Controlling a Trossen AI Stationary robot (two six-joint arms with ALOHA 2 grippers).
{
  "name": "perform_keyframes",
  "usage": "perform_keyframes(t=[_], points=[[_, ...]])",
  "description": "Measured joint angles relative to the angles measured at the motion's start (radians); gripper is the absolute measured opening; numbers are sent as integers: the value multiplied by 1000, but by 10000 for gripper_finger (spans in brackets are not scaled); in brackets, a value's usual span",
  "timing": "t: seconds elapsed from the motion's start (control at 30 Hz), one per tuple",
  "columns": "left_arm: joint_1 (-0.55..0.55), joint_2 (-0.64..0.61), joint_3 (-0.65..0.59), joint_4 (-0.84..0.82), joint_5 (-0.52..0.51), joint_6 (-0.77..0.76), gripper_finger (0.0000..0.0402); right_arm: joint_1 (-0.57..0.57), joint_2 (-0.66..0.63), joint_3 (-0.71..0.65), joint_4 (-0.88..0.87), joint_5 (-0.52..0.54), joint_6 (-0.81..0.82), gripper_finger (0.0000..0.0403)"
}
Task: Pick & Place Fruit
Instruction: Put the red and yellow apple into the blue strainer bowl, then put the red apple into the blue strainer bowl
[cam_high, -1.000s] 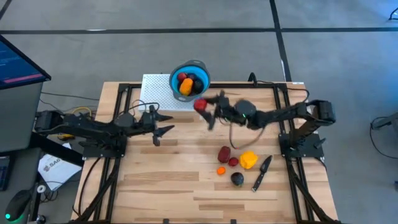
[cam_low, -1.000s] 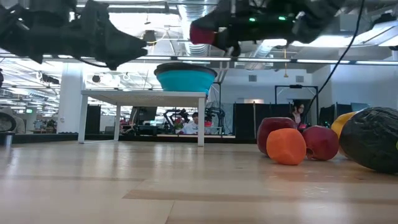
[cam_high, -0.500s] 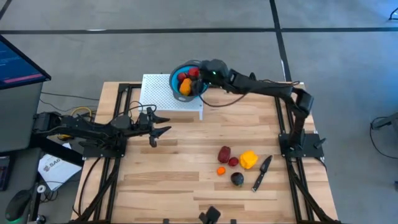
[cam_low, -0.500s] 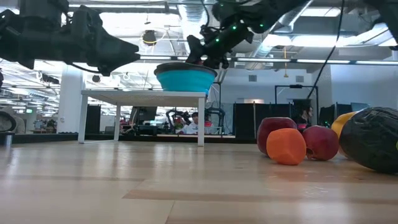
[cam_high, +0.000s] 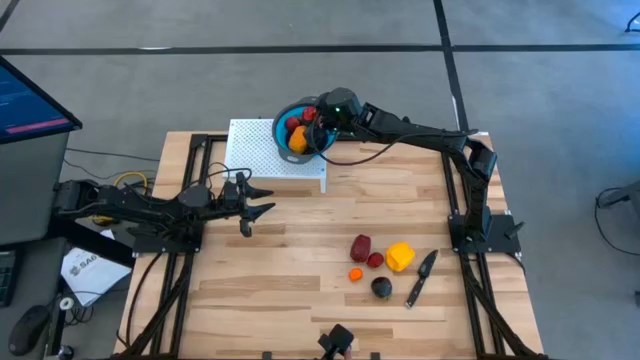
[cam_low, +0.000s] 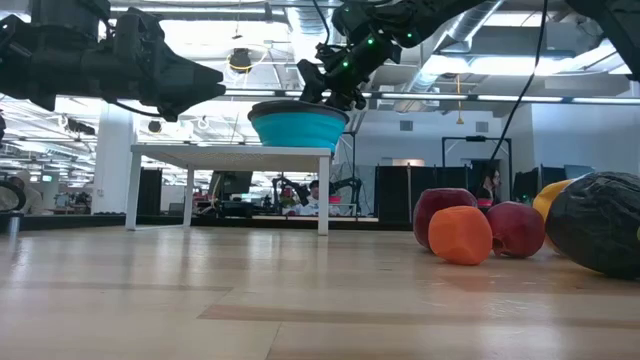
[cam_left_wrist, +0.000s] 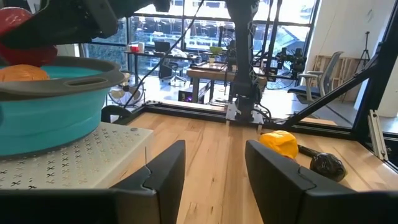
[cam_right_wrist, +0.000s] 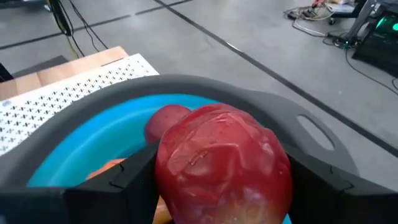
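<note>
The blue bowl (cam_high: 278, 132) stands on a white perforated platform (cam_high: 250, 150) at the table's far edge, with orange and red fruit inside. My right gripper (cam_high: 318, 118) hovers over the bowl, shut on a red fruit (cam_right_wrist: 221, 162). More fruit lies on the wood toward the near right: dark red (cam_high: 360, 246), red (cam_high: 375, 260), orange (cam_high: 354, 273), yellow (cam_high: 399, 257) and dark purple (cam_high: 381, 288). My left gripper (cam_high: 260, 198) is open, held above the table's left half and touching nothing. My right gripper pinches the red fruit by its two sides (cam_right_wrist: 163, 168) between the fingers (cam_right_wrist: 127, 183), one on each flank. The fruit is lifted clear, just above the bowl's inside and the fruit that lies there. It comes over the bowl's rim from the table's middle.
A black-handled knife (cam_high: 420, 278) lies right of the loose fruit. Black frame rails (cam_high: 452, 190) run along both table sides. Bare wood spans the table's middle and near left. A small dark object (cam_high: 338, 342) sits at the near edge.
My right gripper has carried the red fruit from above the table's middle toward the far edge, reaching over the bowl, and in the last half second it has edged slightly left over the bowl. It has stayed shut on the fruit.
</note>
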Motion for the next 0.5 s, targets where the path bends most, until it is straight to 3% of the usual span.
perform_keyframes(t=[0.5], points=[[0, 0, 0, 0, 0, -5, 154, -22, 0, -1, 6, -14, -18, 359]])
